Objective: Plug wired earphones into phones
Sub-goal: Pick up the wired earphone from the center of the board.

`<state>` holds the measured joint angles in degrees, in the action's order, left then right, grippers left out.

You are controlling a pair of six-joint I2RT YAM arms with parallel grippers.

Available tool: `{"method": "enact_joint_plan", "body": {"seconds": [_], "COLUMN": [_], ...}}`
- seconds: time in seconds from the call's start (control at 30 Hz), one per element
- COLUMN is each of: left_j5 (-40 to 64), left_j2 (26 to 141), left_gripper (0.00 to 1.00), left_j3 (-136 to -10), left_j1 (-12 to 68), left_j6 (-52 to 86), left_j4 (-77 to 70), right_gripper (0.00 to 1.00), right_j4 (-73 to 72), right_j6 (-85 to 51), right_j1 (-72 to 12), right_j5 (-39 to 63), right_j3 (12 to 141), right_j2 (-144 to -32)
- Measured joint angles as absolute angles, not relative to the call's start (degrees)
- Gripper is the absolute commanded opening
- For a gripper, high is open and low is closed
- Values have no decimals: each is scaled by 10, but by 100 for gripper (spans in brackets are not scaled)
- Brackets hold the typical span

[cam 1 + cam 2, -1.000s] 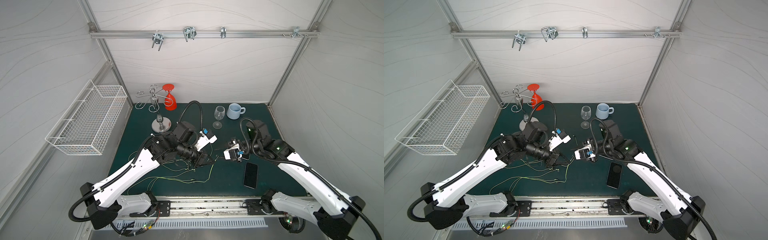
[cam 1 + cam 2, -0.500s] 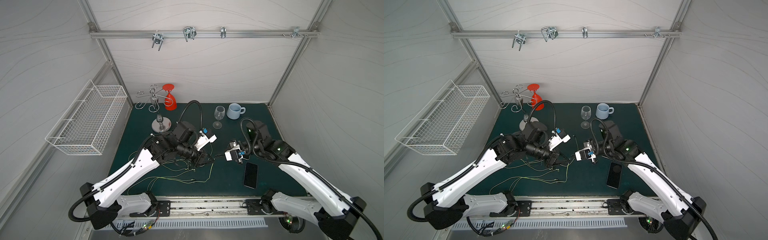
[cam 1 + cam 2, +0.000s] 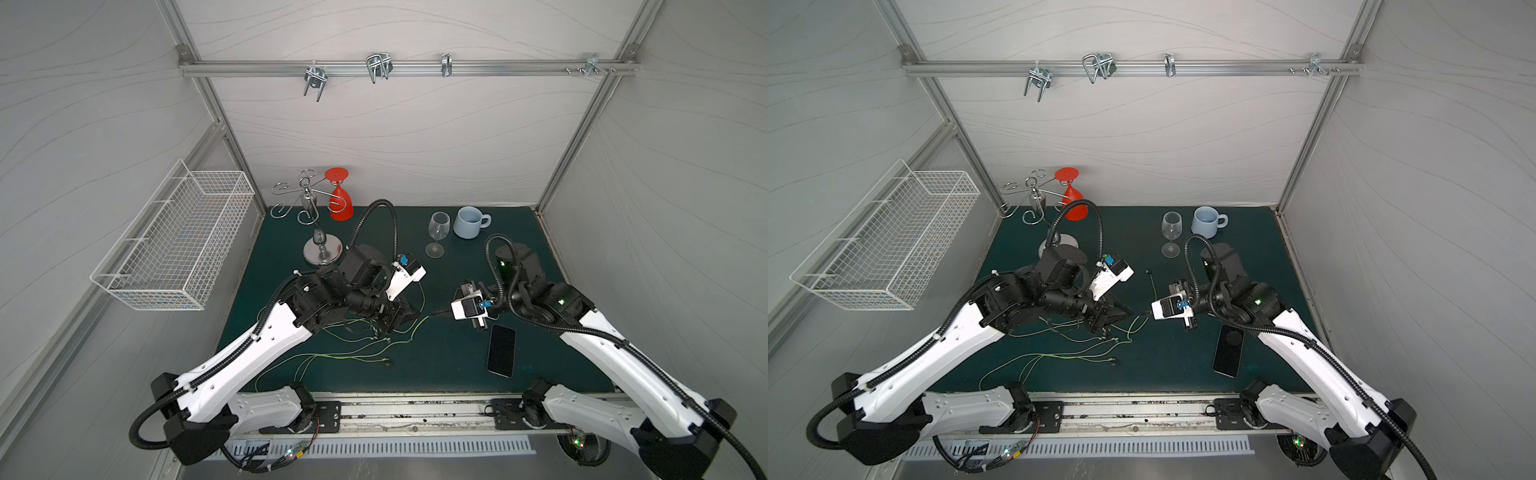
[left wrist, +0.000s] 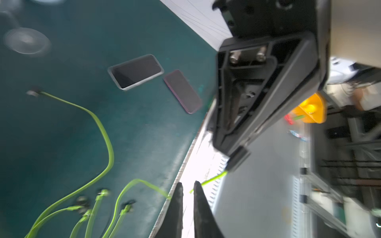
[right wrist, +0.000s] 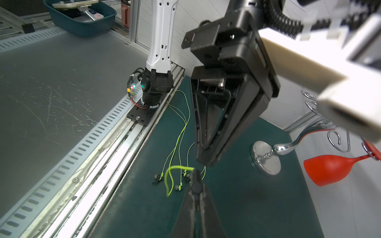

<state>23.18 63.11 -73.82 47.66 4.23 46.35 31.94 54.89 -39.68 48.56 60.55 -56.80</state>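
Thin yellow-green earphones lie tangled on the green mat (image 3: 353,353) (image 3: 1067,355), their earbuds (image 5: 178,187) near the front. My right gripper (image 5: 194,175) is shut on one set's small dark plug (image 4: 237,158), and the cord trails from its tip. My left gripper (image 4: 188,183) faces it tip to tip at mid-table, open by a narrow gap with nothing between its fingers; that cord passes just beside one fingertip. Another plug (image 4: 33,92) (image 3: 1148,272) lies loose. Two phones lie flat, one silver-rimmed (image 4: 136,72) and one purple-rimmed (image 4: 182,90). Both top views show only one phone (image 3: 501,350) (image 3: 1228,350).
A wine glass (image 3: 437,232) and a blue mug (image 3: 469,222) stand at the back. A chrome rack (image 3: 318,249) holding an upturned red glass (image 3: 340,195) is at the back left. A wire basket (image 3: 174,245) hangs on the left wall. A metal rail (image 3: 415,411) runs along the front.
My right gripper has edged right and closed on the plug. My left gripper's fingers have parted a little. The phone near the right arm has not moved.
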Motion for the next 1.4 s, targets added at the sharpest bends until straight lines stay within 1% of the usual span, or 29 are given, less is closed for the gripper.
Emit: {"method": "enact_joint_plan", "body": {"seconds": [0.1,0.2,0.3,0.43,0.6,0.73,0.77,1.07,1.13,1.23,1.3,1.4], "left_j5": [203,206,219,227,226,223,219,194,188,183,183,183], "left_j2": [557,484,453,477,513,532,536,557,557,557,557,559], "left_gripper": [37,33,30,29,29,27,25,21,17,16,14,15], "left_j3": [-682,-603,-561,-569,-575,-583,-585,-591,-591,-591,-591,-591], "left_j1": [476,476,477,486,529,551,553,565,566,567,568,568], "left_j6": [7,-31,-62,-93,-141,-168,-174,-216,-225,-234,-240,-247], "left_j4": [409,328,275,245,236,234,232,215,215,215,215,215], "right_gripper": [0,0,0,0,0,0,0,0,0,0,0,0], "right_j4": [314,307,300,295,295,292,291,279,278,279,279,279], "right_j6": [502,455,419,394,383,374,373,364,364,364,364,364], "right_j1": [-397,-397,-398,-403,-409,-413,-415,-425,-426,-428,-428,-428], "right_j5": [473,462,452,436,422,419,419,420,420,423,425,425], "right_j3": [587,576,573,573,573,573,573,573,573,573,573,573], "right_j2": [-543,-525,-515,-510,-509,-510,-511,-518,-518,-519,-519,-519]}}
